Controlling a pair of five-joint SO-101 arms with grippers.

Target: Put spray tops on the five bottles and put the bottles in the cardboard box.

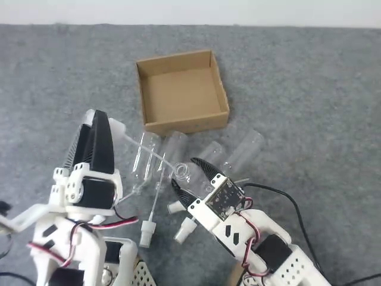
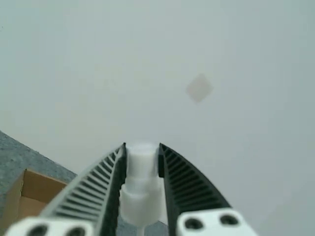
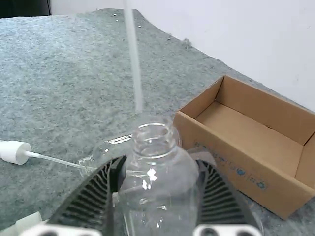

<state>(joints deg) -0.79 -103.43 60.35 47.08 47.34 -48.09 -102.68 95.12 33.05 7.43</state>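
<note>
Spray top meets bottle
Left claw [image 2: 141,147] clenched on white plastic spray top [image 2: 141,189]; right claw [image 3: 157,164] grasping clear plastic bottle [image 3: 153,191]; thin tube [image 3: 133,54], tip at its mouth, must next descend straight

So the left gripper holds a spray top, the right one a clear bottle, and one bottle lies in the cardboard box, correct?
No: the high view shows the cardboard box empty. The left gripper does hold a spray top, the right gripper a clear bottle.
</note>
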